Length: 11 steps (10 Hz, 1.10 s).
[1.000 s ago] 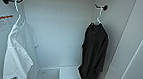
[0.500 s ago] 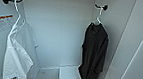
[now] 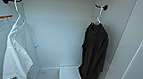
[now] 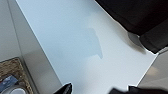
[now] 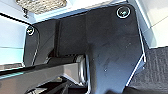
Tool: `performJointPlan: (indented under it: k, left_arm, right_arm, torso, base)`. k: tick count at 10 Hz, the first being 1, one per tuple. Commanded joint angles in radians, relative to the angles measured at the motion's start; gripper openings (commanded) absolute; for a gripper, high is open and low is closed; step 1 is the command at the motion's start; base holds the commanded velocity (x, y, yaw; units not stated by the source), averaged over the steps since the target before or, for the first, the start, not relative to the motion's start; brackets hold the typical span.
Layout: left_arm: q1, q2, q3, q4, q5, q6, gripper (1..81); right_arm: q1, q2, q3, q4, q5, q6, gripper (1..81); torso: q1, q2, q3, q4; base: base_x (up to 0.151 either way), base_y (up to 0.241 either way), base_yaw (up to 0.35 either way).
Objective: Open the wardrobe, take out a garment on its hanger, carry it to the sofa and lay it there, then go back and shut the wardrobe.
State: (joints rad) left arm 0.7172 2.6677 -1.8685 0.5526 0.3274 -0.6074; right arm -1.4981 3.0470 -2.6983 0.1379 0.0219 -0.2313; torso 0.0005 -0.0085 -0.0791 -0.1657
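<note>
Two items hung inside open wardrobe [image 3: 63, 29], black garment [image 3: 93, 54] on white hanger [image 3: 98, 16] at right peg, white shirt [image 3: 17, 57] at left, left gripper open, right gripper state cannot be told.

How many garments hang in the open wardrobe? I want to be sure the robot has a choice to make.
2. A white shirt hangs on the left from a black peg; the black garment hangs on the right on a white hanger. Nothing suggests more are hidden.
</note>
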Motion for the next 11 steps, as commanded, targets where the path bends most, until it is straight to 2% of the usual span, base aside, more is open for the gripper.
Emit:
performJointPlan:
  k: [1, 4, 7, 11]
  left_arm:
    - [-0.245, 0.006, 0.049, 0.000, 0.079, -0.070, 81.1]
    - [-0.414, 0.101, 0.038, 0.001, 0.131, -0.184, 81.1]
    - [-0.538, 0.175, 0.037, 0.000, 0.131, -0.317, 81.1]
    - [-0.722, 0.190, 0.063, -0.005, 0.120, -0.515, 81.1]
  right_arm:
    - [0.049, 0.006, 0.000, 0.008, -0.060, 0.001, 81.1]
    - [0.051, 0.006, 0.005, 0.008, -0.057, 0.004, 81.1]
    - [0.048, 0.006, 0.005, 0.008, -0.057, 0.006, 81.1]
    - [0.049, 0.015, 0.006, 0.008, -0.057, 0.006, 81.1]
  torso:
    - [0.000, 0.000, 0.000, 0.000]
    - [0.000, 0.000, 0.000, 0.000]
    - [0.001, 0.000, 0.000, 0.000]
    - [0.002, 0.001, -0.001, 0.000]
  base:
    - [0.000, 0.000, 0.000]
    - [0.000, 0.000, 0.000]
    - [0.000, 0.000, 0.000]
    - [0.000, 0.000, 0.000]
